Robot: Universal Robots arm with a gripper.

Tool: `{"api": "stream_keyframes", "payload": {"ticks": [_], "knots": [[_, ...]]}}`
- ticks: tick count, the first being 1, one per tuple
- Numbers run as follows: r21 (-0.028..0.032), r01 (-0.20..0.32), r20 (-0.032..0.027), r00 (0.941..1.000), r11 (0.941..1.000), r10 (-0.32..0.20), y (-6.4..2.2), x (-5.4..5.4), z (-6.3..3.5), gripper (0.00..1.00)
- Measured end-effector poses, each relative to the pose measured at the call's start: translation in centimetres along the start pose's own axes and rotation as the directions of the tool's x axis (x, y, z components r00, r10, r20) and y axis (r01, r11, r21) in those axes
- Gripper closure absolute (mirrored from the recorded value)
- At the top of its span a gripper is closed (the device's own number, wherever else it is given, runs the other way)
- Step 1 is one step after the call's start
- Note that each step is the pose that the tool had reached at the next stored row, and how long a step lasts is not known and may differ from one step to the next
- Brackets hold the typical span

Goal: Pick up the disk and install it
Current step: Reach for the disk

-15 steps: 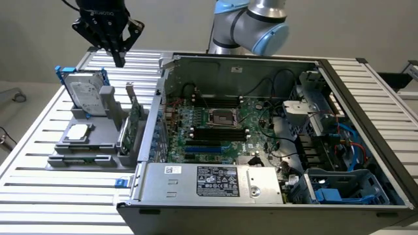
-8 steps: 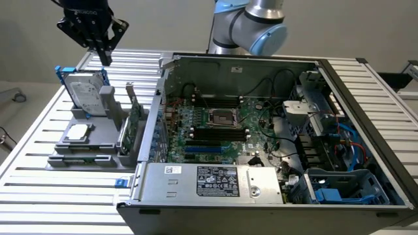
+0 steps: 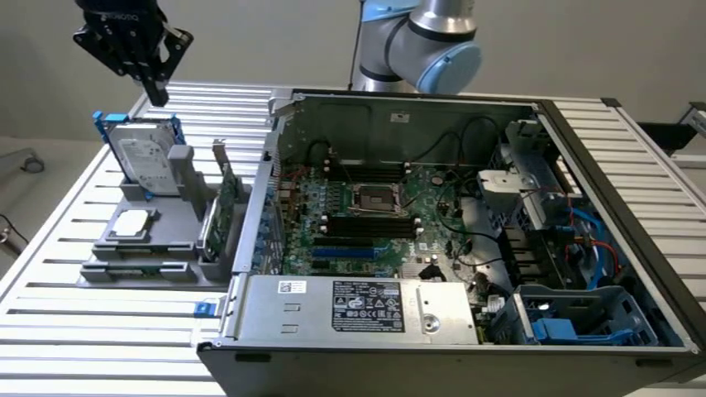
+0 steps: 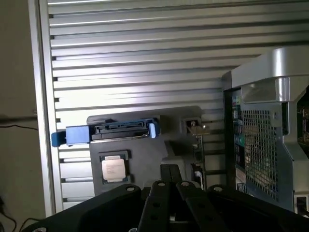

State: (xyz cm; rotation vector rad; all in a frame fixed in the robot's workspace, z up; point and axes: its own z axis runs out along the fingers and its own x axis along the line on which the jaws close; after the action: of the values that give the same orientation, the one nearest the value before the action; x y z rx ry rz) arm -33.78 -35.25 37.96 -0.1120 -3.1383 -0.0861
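You will find one disk (image 3: 145, 157), a flat silver-grey hard drive with a white label, edged by a blue plastic carrier frame, standing upright on its edge in a slot of the grey holder (image 3: 141, 248) on the slatted table (image 3: 78, 331).

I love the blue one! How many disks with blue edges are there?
1. The disk stands upright in the grey holder beside the open computer; others may hide inside the computer.

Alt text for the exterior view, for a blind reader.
A shut black gripper hangs above a silver-grey hard drive in a blue carrier frame, upright in a grey holder. An open computer case sits at the exterior view's right on a slatted table.
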Motion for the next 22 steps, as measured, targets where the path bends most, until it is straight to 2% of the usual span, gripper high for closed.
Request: {"api": "stream_keyframes", "payload": {"ticks": [7,13,22], "knots": [[0.0001,0.000,-0.0001,1.0000,1.0000,0.000,1.08,2.4,0.15,0.89],[0.0001,0.000,-0.0001,1.0000,1.0000,0.000,2.17,3.9,0.26,0.89],[0.0001,0.002,-0.0016,1.0000,1.0000,-0.002,3.07,5.9,0.37,0.89]]}}
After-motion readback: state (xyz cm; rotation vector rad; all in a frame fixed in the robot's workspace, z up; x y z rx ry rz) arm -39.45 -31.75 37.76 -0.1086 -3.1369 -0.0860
